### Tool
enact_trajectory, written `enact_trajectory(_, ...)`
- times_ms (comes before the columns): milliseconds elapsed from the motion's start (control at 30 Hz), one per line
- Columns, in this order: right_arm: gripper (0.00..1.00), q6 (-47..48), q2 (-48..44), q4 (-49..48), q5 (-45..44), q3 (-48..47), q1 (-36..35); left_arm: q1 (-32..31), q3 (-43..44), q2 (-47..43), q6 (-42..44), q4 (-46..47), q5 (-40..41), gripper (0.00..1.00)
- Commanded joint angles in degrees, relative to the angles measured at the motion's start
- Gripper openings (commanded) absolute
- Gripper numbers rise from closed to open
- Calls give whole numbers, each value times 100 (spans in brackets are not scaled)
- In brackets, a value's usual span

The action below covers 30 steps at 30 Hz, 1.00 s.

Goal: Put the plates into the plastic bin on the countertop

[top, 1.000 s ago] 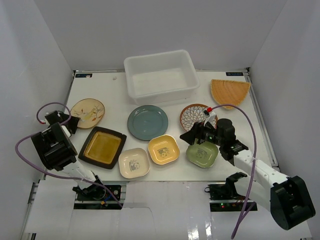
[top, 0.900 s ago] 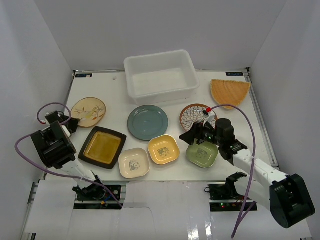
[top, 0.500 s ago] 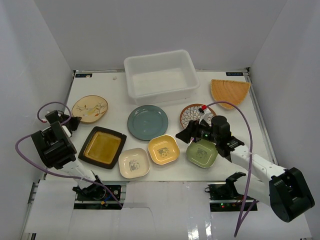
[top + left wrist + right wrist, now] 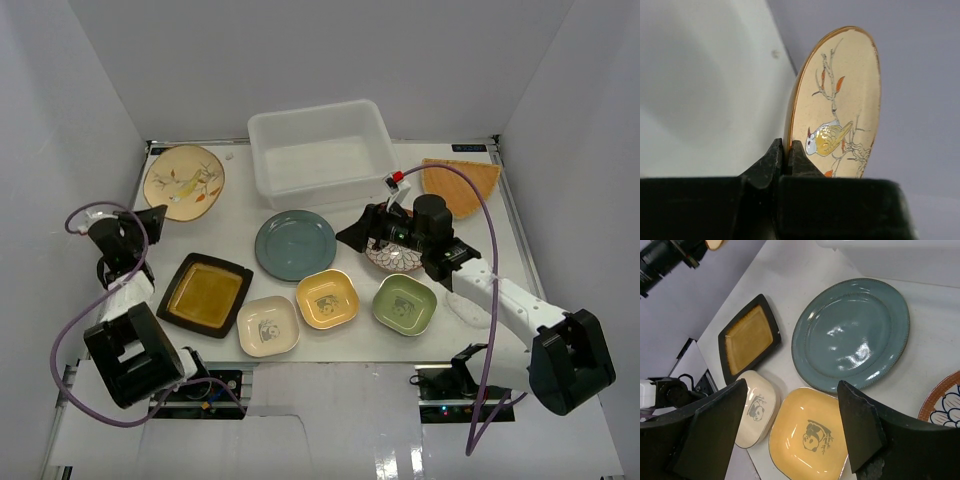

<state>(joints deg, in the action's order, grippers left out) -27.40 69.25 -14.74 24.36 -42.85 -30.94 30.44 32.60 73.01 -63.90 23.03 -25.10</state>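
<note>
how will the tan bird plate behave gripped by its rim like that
The tan bird plate looks rigid and glazed: it probably won't flex, but could slip or pivot, since the left pincer pinches only its thin rim. A drop would likely chip it.

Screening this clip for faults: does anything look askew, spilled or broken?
Nothing spilled or broken. Only the tan bird plate is askew: the left gripper pinches its rim, holding it slightly tilted.
</note>
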Motion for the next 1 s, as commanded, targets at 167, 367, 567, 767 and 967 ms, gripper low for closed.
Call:
enact_trajectory(167,76,85,-87,67,-309,-75,-35,-2356,2591,282,1019,-543,206,0)
enact_trajectory(367,62,323,-579,375,-774,197,-35,-3542,4007,1548,1336,-905,822,0)
enact_trajectory(567,57,261,-1220,507,-696,637,-26,-4316,5711,3066,1739,-1361,1533,0)
enact_trajectory(767,59,340,-1555,744,-722,875,-35,-4669,7581,4413,2039,-2179,1921,0)
enact_trajectory(967,61,437,-1810,929,-871,1068,-26,-4871,8701,5530,2338,-2900,2141,0)
